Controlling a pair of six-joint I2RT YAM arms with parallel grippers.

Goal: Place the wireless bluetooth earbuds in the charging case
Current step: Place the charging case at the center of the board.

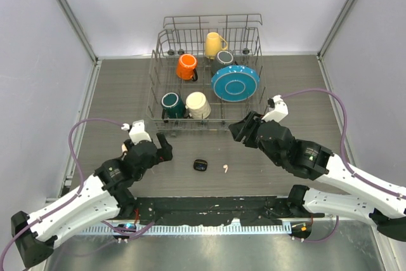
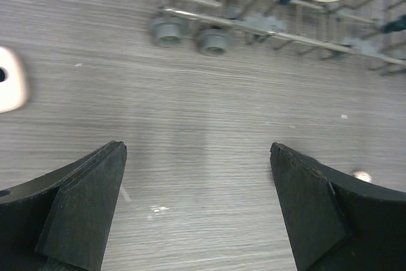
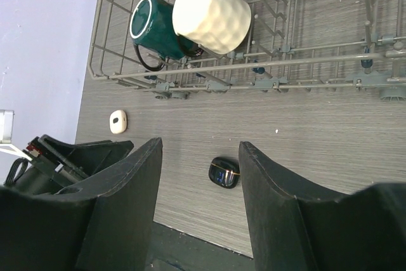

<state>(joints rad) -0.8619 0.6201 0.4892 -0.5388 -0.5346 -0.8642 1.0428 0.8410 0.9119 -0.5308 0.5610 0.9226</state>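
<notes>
My left fingers (image 1: 165, 147) are spread wide and released, with only bare counter (image 1: 114, 93) between them in the left wrist view. My right fingers (image 1: 238, 130) are parted too, less widely, and are grasping nothing. Through their gap in the right wrist view I see the black charging case (image 3: 224, 172) lying on the counter just below the frame's centre. In the top view the case sits low in the middle of the frame, between the two arms. One white earbud (image 1: 224, 169) lies just to the case's right, close to it but apart; I can make out no other earbuds. A small white rounded object (image 3: 118, 121) lies at the left of the right wrist view, near the left arm. The wire dish rack (image 1: 155, 61) fills the upper centre of the top view. It holds a dark green mug (image 1: 171, 104) and a cream mug (image 1: 197, 105) at its near edge.
</notes>
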